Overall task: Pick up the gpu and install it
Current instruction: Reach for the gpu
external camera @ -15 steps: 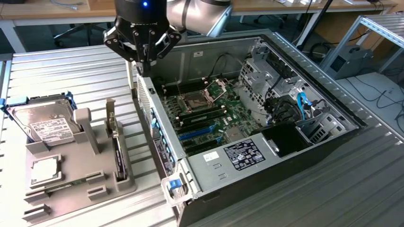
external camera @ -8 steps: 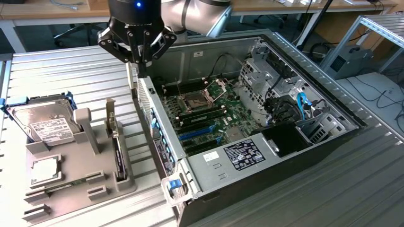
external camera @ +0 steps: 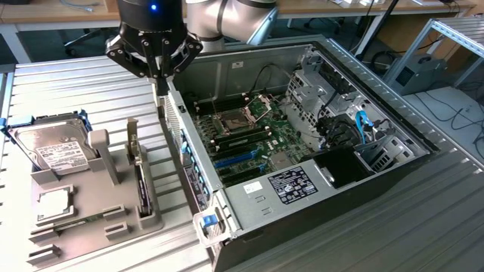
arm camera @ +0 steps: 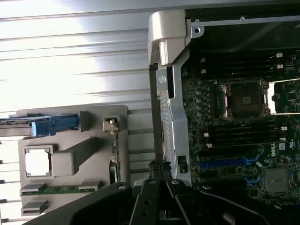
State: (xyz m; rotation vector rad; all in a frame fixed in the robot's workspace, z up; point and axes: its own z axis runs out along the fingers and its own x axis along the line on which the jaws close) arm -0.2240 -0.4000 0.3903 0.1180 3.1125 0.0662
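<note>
The gpu [external camera: 140,180] stands on edge in a slot of the grey holder [external camera: 90,212], its silver bracket up at the far end. In the wrist view the gpu [arm camera: 113,157] shows edge-on at the holder's side nearest the case. My gripper [external camera: 160,85] hangs shut and empty above the near wall of the open computer case [external camera: 189,147], beyond the gpu's far end and apart from it. In the wrist view the shut gripper [arm camera: 157,172] sits over that wall's edge. The motherboard [external camera: 253,139] lies open in the case, with blue card slots [external camera: 234,161] [arm camera: 225,163].
A silver hard drive [external camera: 54,148] in a blue-trimmed cradle, a processor chip [external camera: 53,204] and a memory stick [arm camera: 51,189] also sit on the holder. Drive cages and cables [external camera: 340,124] fill the case at the exterior view's right. Ribbed metal tabletop [external camera: 68,85] surrounds everything.
</note>
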